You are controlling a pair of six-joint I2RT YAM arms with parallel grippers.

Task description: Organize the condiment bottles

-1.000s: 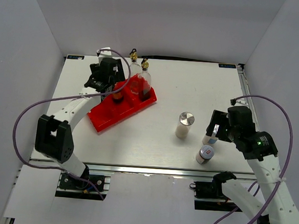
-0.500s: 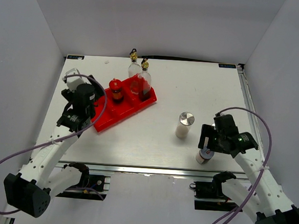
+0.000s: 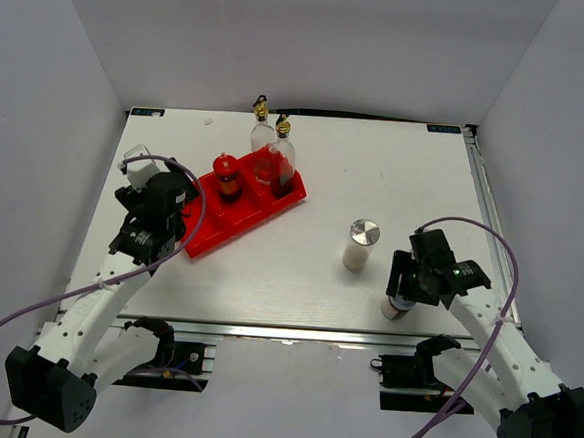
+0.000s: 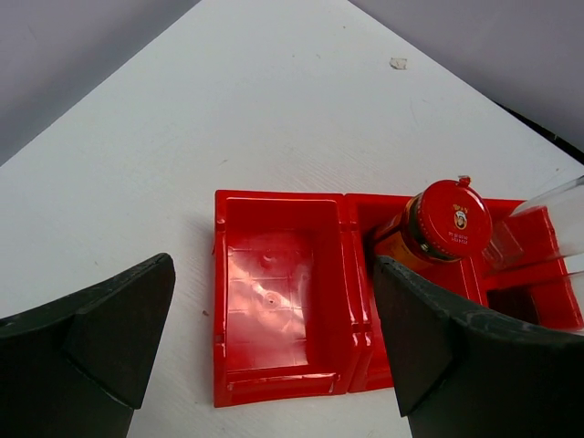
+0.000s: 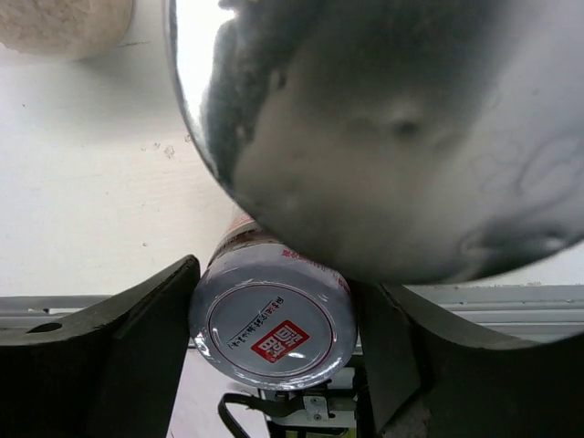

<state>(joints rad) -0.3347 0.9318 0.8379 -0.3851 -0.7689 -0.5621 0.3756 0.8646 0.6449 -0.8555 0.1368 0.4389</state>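
Roughly half the sorting looks done. In the top view the red tray (image 3: 203,236) lies at 9 o'clock from the middle of the table (image 3: 376,165). It holds the red-lidded jar (image 3: 226,172) in a middle compartment. The front bottle (image 3: 282,158) stands at its far end, toward 11 o'clock, and the rear bottle (image 3: 261,132) seems to stand there too, though its foot is hard to make out. The compartment at the tray's near end is bare. The three shakers are not yet in the tray. The lone shaker (image 3: 360,246) stands upright on the table at 4 o'clock. The labelled shaker (image 5: 272,338) is nearer 5 o'clock, close to the table's near edge. A mirror-bright lid (image 5: 383,137) fills the top of the right wrist view and is most likely the third shaker, just beside the labelled one and hidden from above by the arm. The right arm reaches in from its base at 5 o'clock, elbow out to the right and wrist tipped down. The right gripper (image 5: 276,278) has narrowed onto the labelled shaker, a finger against each side of its lid, which looks like a grip taken. The left arm rises along the table's left side. The left gripper (image 4: 274,274) hangs wide apart and holds nothing, looking down on the bare compartment, with the jar at 2 o'clock in its wrist view.
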